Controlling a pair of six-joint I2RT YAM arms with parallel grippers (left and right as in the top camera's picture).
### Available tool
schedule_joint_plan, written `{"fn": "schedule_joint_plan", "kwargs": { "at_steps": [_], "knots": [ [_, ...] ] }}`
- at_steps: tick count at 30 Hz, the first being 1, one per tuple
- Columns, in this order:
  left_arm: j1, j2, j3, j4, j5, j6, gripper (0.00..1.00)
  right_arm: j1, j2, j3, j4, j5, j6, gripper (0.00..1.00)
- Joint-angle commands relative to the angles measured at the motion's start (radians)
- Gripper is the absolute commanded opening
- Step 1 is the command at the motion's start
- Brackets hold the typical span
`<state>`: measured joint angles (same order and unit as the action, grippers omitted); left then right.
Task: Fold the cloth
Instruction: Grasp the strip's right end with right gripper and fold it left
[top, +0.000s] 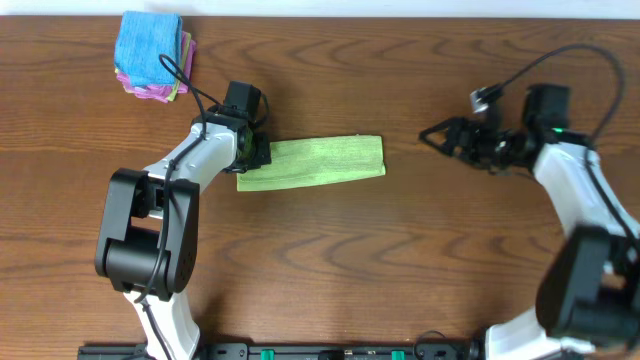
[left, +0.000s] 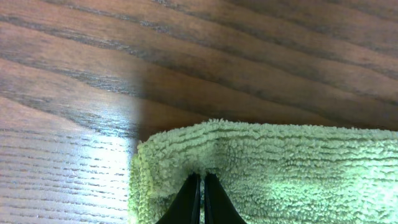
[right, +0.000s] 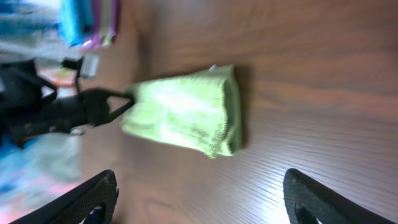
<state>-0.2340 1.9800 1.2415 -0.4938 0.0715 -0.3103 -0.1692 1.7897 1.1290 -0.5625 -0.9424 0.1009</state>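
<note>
Right up close on the left wrist cam: left gripper (left: 200, 180), two dark fingers (left: 186, 202) pressed tight together, tips buried in the pile of the cloth (left: 280, 168) just in from its rounded corner. The fabric puckers where they bite, so that's a pinch on the cloth's edge, no gap btw the fingers. Lime-green, fluffy, doubled over: a folded layer shows along the top edge w/ a thick rim running round the corner. From overhead, the cloth (top: 315, 163) lies as a long narrow strip running left-right, a bit left of ctr on the wood table (top: 400, 260), slightly skewed, its right end flat & free. The left gripper (top: 258, 150) is at the strip's left end, arm reaching in from the lower left. Other side now: right gripper (top: 440, 140) is off beyond the strip's right end, well apart, nothing in it. Its own cam agrees: fingers (right: 87, 199) spread wide, one at each bottom corner of the view, bare table btw them, the cloth (right: 183, 115) ahead w/ the dark tip of the left gripper (right: 121, 104) at its far edge. That view's blurry, tho. Back-left corner of the table: a small stack, blue cloth (top: 148, 40) on top, pink and purple cloths (top: 155, 90) beneath, well away from both grippers.
</note>
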Motion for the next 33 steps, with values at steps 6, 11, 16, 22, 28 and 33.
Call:
{"fn": "schedule_joint_plan", "kwargs": {
  "at_steps": [6,11,16,22,28,33],
  "knots": [
    [-0.002,0.044,-0.045,-0.063,0.011,0.000,0.06,0.107,0.190,-0.002,0.135,-0.188,0.010,0.84],
    [-0.002,0.044,-0.045,-0.074,0.011,0.000,0.06,0.162,0.223,-0.002,0.241,-0.059,0.113,0.83],
    [-0.002,0.044,-0.045,-0.078,0.011,0.000,0.06,0.171,0.225,-0.002,0.311,0.024,0.184,0.81],
    [-0.002,0.044,-0.045,-0.077,0.011,-0.001,0.06,0.171,0.262,-0.002,0.328,0.045,0.225,0.79],
    [-0.002,0.044,-0.045,-0.077,0.011,-0.001,0.06,0.207,0.344,-0.002,0.338,0.006,0.244,0.77],
    [-0.002,0.044,-0.045,-0.074,0.033,-0.001,0.06,0.302,0.372,-0.002,0.339,-0.004,0.244,0.68]
  ]
}}
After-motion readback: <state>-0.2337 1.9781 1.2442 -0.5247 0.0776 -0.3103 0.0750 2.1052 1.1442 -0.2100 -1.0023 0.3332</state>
